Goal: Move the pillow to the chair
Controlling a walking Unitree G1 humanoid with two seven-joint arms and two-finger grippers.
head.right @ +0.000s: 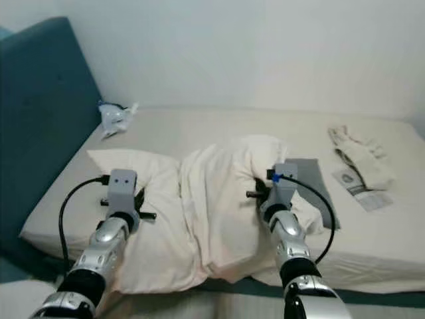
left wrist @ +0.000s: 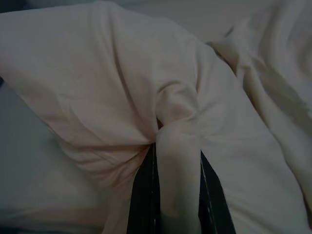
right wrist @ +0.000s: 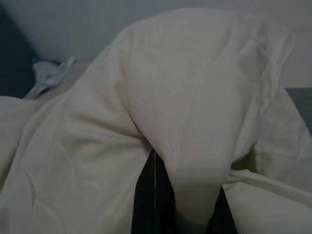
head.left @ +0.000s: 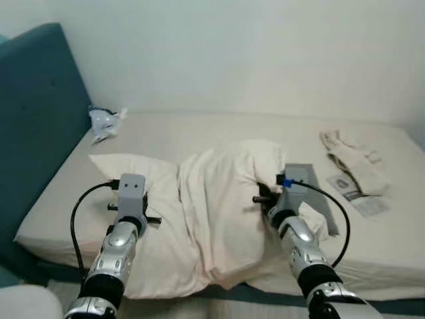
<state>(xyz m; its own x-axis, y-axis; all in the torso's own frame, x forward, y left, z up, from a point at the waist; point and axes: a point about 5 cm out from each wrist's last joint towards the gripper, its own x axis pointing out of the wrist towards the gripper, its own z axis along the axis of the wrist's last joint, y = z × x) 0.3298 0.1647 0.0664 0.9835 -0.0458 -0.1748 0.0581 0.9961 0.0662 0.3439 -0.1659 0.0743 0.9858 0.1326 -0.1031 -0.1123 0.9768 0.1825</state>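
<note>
Both silver arms reached from the near edge of the beige mattress point(head.left: 219, 129) into the cream, crumpled fabric pillow point(head.left: 219, 199), which they held up above the bed's front half. The left gripper point(left wrist: 178, 195) had its black fingers closed on a ridge of cloth bunched between them; the right gripper point(right wrist: 183, 204) likewise pinched a rounded fold, its jaws only narrowly apart. Judging from this, carrying the lifted pillow to the chair was the step in hand: both arms would do best to move together and evenly, since a thin pinch of loose cover could slip or let the filling sag. A grey flat sheet point(head.left: 312, 193) beside the right arm and a folded pale towel point(head.left: 355, 163) farther off should stay clear.
</note>
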